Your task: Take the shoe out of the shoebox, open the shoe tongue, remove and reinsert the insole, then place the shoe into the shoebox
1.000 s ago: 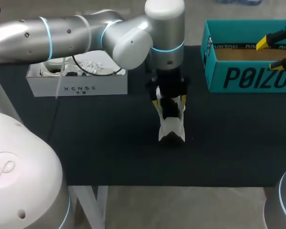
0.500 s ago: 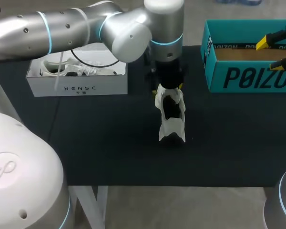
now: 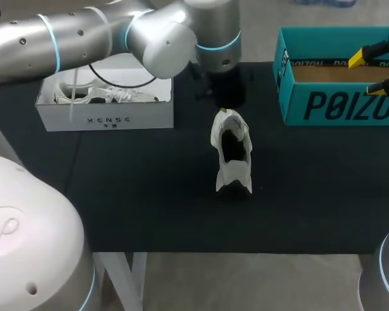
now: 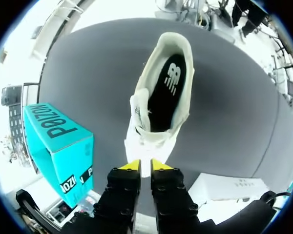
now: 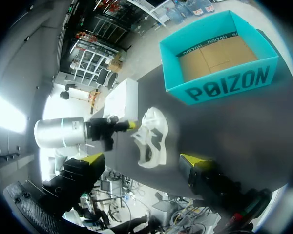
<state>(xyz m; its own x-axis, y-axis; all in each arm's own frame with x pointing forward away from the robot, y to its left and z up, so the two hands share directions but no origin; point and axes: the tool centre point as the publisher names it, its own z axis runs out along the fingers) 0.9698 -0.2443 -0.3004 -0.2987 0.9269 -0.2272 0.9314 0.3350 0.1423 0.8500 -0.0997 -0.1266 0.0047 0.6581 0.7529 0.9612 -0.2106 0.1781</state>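
Shoe [image 3: 232,155], white, out of its box and resting mid-surface [image 3: 149,194], opening upward, dark insole [image 4: 166,92] seated inside. Left end effector [image 4: 146,165] at the shoe's far end, nearly shut above it, holding nothing. Right end effector [image 5: 142,159] released, spread wide over the empty teal shoebox [image 3: 337,107]. White box [image 3: 104,120] at far left. Status: extraction done, tongue opening judged in hand; insole removal, reinsertion and reboxing outstanding. Change: a second ago the left end effector sat down over the opening; it has since drawn back, leaving the opening exposed.
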